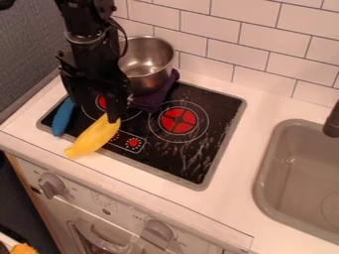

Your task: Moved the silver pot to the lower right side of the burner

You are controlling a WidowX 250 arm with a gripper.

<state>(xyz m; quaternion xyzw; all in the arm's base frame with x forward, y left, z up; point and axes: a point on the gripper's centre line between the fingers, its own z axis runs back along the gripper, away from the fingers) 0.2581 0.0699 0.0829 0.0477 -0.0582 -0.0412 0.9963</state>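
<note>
The black gripper [112, 111] hangs down over the left part of the stovetop, in front of and to the left of the silver pot. Its low end is at the upper tip of a yellow banana-shaped toy; whether they touch I cannot tell. Behind the arm, the silver pot [152, 74] stands upright near the back of the stove, with its left side partly hidden. A purple cloth [153, 99] lies by the pot's base. The right burner [179, 120], a red disc with white rings, lies to the right of the gripper.
The yellow toy [94, 137] lies across the stove's front edge. A blue object [63, 117] rests at the stove's left edge. Tiled wall [225, 47] rises behind, and a grey sink [298, 168] with a dark faucet [332, 121] is at the right.
</note>
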